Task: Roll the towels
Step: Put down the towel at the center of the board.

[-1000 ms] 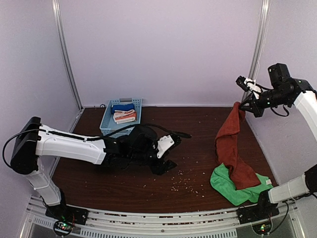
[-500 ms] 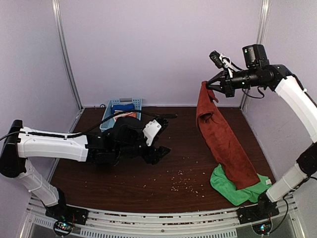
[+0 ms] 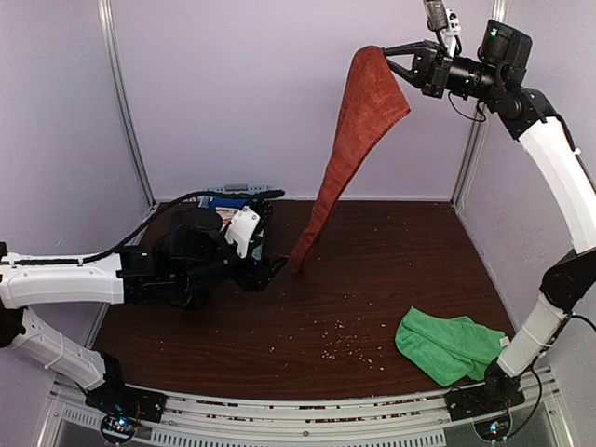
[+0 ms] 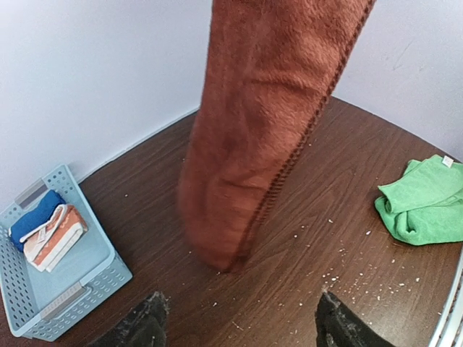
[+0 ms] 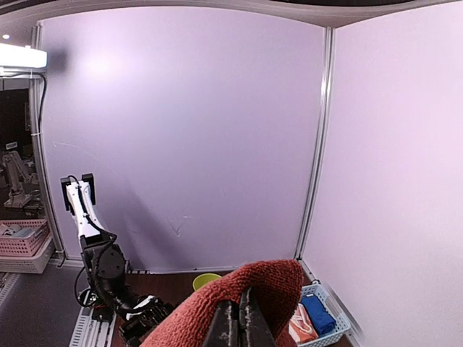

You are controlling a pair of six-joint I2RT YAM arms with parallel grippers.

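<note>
Pinching one corner of the rust-brown terry cloth towel (image 3: 358,130), the right tool (image 3: 385,51) is raised high above the dark wood-grain tabletop (image 3: 391,251), near the pale back wall, with its two fingers pressed tight together on the fabric. In the right wrist view the fold of that towel (image 5: 253,285) bulges up just behind the closed right tool (image 5: 239,325). From this grip the towel hangs in a long, narrowing drape that slants down and to the left, and its lower end comes down close beside the left tool (image 3: 270,244). Whether that end touches the tabletop or hangs just above it cannot be told. The left tool is held well above the tabletop with its fingers spread wide and nothing between them. In its own wrist view the two dark fingertips frame the bottom edge, and the hanging towel (image 4: 260,130) fills the space directly ahead of the left tool (image 4: 242,332), apart from both fingers. The bright green cloth towel (image 3: 447,345) lies crumpled on the tabletop near the front right corner, well apart from both tools. A light blue perforated plastic basket (image 4: 79,282) stands at the back left, holding a folded blue cloth (image 4: 32,220) and a white-and-orange striped cloth (image 4: 54,238) side by side. Small pale crumbs are scattered over the tabletop.
</note>
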